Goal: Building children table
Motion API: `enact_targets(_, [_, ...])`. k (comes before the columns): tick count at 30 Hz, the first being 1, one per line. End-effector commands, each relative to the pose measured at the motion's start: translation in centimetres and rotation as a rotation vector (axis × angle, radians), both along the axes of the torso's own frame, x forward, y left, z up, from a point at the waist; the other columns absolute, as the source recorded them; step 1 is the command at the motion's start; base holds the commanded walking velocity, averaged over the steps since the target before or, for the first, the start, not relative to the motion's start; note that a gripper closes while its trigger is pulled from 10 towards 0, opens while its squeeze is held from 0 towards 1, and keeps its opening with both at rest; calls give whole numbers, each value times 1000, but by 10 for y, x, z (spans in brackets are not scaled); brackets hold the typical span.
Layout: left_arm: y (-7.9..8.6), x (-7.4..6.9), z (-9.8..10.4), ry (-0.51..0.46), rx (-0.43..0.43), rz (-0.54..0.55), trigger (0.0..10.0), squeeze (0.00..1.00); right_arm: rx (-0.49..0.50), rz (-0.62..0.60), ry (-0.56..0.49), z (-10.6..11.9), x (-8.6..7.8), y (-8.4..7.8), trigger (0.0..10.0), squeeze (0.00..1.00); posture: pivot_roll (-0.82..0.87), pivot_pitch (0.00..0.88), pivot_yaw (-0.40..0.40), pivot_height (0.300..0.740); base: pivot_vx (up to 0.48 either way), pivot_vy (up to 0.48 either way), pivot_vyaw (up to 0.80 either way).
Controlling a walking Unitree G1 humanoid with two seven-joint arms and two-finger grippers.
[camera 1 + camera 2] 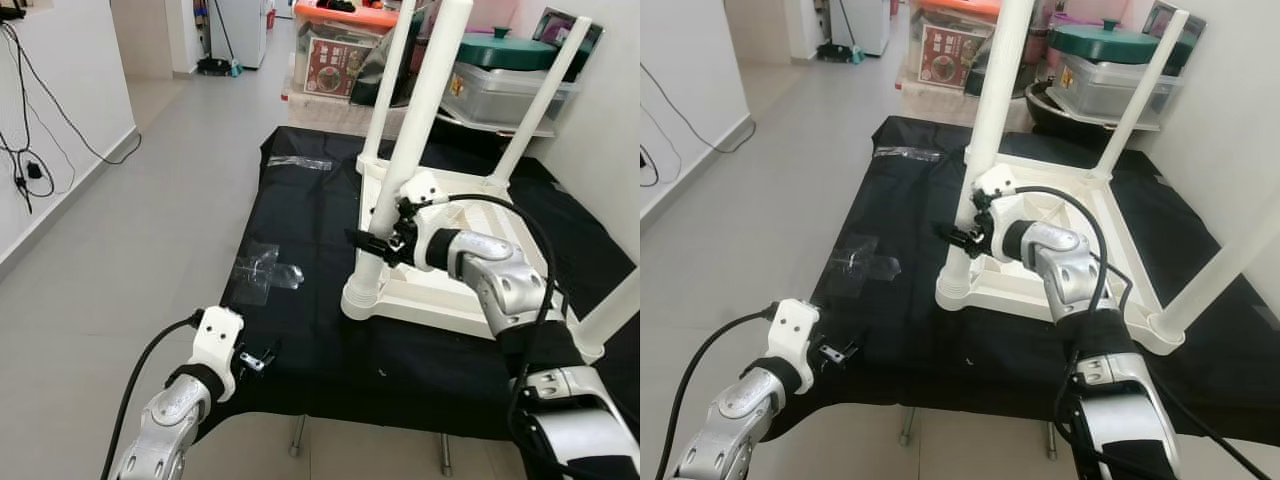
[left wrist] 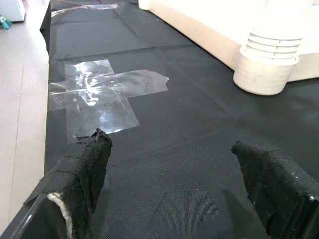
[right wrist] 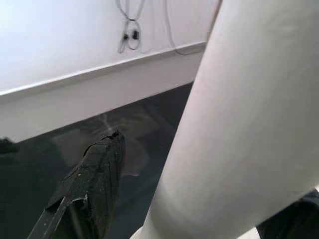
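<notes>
A white children's table [image 1: 440,290] lies upside down on a black cloth [image 1: 310,330], with its legs pointing up. My right gripper [image 1: 380,240] is open and straddles the near-left leg [image 1: 420,110] just above its ribbed base collar [image 1: 365,295]. In the right wrist view the leg [image 3: 239,124] stands between the fingers [image 3: 94,184], and a gap shows beside one of them. My left gripper [image 1: 258,358] hovers open and holding nothing over the cloth's near-left edge. Its fingertips [image 2: 89,159] point toward the collar [image 2: 266,69].
Clear tape patches [image 1: 265,270] lie on the cloth, and another strip [image 1: 300,162] lies at the far left corner. Storage boxes [image 1: 335,50] and a grey bin with a green lid [image 1: 505,75] stand behind. Grey floor and a wall with cables [image 1: 30,170] are to the left.
</notes>
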State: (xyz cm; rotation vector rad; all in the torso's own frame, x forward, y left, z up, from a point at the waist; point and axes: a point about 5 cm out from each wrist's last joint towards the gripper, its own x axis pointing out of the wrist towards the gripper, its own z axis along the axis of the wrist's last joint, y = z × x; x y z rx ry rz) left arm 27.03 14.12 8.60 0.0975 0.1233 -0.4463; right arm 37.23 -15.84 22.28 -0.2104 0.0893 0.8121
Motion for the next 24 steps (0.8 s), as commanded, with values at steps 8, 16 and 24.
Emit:
enact_targets(8, [-6,4,4,-5,-13,-24,10000,0,222,6,-144,37,26,39,2353,0,76,0,-140,740,0,0,0])
enact_targets(16, [-5,-1,0,8,-16,-22,10000,0,175,-517,-31,1,40,6,0,0,63,0,-137,740,0,0,0])
enact_targets(24, [-6,-3,0,16,-18,-34,10000,0,132,-1163,37,-53,-15,-14,10000,0,34,0,-106,740,0,0,0])
